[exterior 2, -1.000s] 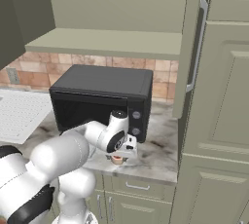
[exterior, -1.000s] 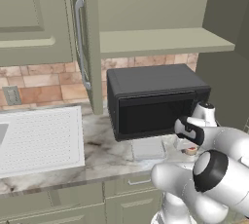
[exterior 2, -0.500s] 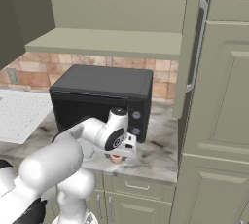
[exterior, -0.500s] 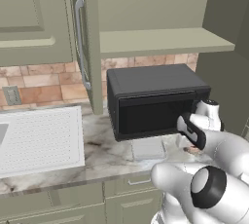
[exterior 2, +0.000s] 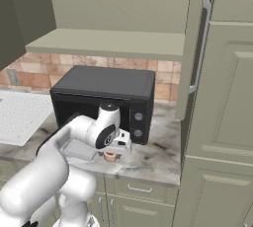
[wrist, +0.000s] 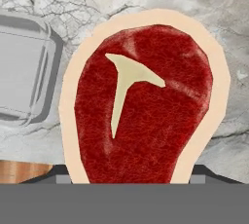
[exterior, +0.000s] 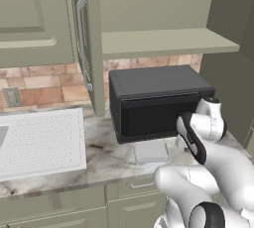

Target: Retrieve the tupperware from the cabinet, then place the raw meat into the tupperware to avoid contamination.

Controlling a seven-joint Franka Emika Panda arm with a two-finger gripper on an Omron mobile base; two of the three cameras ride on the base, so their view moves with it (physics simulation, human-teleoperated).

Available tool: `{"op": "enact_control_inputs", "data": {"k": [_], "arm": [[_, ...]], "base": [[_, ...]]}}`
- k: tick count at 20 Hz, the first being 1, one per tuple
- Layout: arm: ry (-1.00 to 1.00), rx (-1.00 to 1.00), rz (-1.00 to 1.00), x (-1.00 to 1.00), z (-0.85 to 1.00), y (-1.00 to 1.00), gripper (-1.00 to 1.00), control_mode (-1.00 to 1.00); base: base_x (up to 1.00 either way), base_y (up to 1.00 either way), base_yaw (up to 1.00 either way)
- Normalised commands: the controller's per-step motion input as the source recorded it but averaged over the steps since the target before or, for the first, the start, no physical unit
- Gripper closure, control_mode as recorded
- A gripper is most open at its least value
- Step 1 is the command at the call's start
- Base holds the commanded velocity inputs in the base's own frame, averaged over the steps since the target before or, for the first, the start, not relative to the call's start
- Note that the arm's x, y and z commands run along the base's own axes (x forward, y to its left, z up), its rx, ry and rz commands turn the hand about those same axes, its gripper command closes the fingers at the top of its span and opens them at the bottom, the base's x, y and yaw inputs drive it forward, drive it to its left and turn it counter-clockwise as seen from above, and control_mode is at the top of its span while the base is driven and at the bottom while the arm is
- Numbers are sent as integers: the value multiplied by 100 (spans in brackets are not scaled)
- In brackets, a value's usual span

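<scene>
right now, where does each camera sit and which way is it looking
Left base view: behind the arm on its left, facing forward and down at the microwave, tupperware and open cabinet; white arm at lower right.
Right base view: behind on the right, same counter; arm at lower left, hand low, holding the raw meat.
Hand view: on the hand, looking close down at the raw meat, tupperware beside it.
Shared: both base views show microwave, tupperware and cabinet.

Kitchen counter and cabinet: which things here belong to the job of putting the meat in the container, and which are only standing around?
For the job:
- raw meat, held in the gripper above the counter
- tupperware, beside the meat

Only standing around:
- microwave
- drainboard
- wall outlet
- cabinet, door open
</scene>
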Motion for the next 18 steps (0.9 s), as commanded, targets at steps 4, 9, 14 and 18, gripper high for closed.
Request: {"op": "enact_control_inputs", "data": {"k": [4,9,14,18], "arm": [[0,0,0,-19,36,15,100,-100],[0,-2,1,-9,46,25,100,-100],[0,-2,3,-1,30,23,100,-100],[0,0,1,0,3,2,100,-100]], "base": [[0,0,0],[0,0,0],[0,0,0],[0,0,0]]}}
